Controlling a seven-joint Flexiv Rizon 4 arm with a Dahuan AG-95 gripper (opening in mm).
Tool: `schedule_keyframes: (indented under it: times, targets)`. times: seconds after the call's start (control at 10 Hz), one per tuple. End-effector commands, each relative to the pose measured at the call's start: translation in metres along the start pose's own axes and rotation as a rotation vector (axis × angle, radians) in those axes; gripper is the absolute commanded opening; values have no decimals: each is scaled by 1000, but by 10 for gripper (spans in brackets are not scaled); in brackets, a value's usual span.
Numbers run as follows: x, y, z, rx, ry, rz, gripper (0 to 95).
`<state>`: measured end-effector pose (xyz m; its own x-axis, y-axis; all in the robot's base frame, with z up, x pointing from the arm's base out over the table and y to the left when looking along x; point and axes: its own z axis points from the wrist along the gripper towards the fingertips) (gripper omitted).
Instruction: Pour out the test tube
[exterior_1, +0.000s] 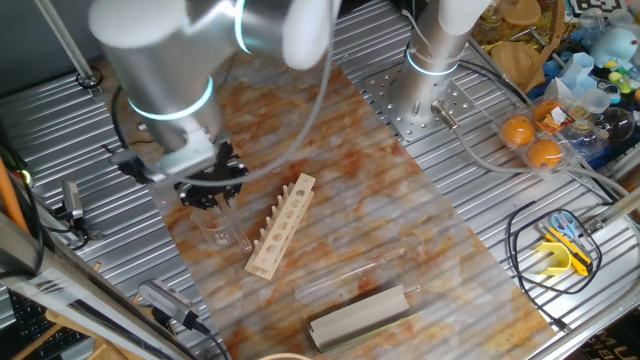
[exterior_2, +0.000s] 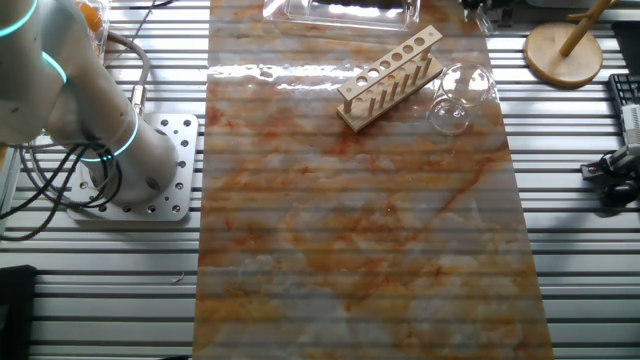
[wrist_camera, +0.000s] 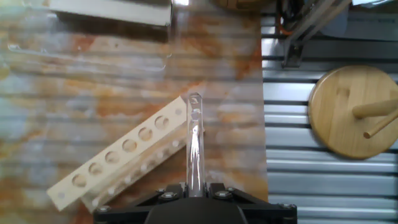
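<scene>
My gripper (wrist_camera: 194, 190) is shut on the test tube (wrist_camera: 194, 140), a thin clear glass tube that runs straight out from between the fingers. In the hand view its far end lies by the right end of the wooden tube rack (wrist_camera: 121, 158). In one fixed view the gripper (exterior_1: 211, 193) points down just above the squat clear beaker (exterior_1: 223, 232), left of the rack (exterior_1: 282, 225). The other fixed view shows the rack (exterior_2: 390, 78) and the beaker (exterior_2: 462, 95), but only the tips of the gripper.
A clear plastic tray lies on the marbled mat beside a grey block (exterior_1: 360, 315). A round wooden stand (wrist_camera: 354, 112) sits on the metal table to the right. Oranges (exterior_1: 530, 140) and clutter fill the far right corner.
</scene>
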<state>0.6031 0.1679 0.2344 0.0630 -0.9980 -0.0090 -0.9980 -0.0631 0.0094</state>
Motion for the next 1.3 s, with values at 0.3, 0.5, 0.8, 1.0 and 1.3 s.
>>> schedule_keyframes:
  times: [0.3,0.5,0.8,1.0,1.3]
  targets:
    - [2,9,-3,-3,98,-44,0]
    - [3,14,-5,4,141,-48,0]
    - [1,22,-9,8,208,-60,0]
    - [0,25,-8,10,233,-63,0]
    - [-5,32,-5,23,307,-60,0]
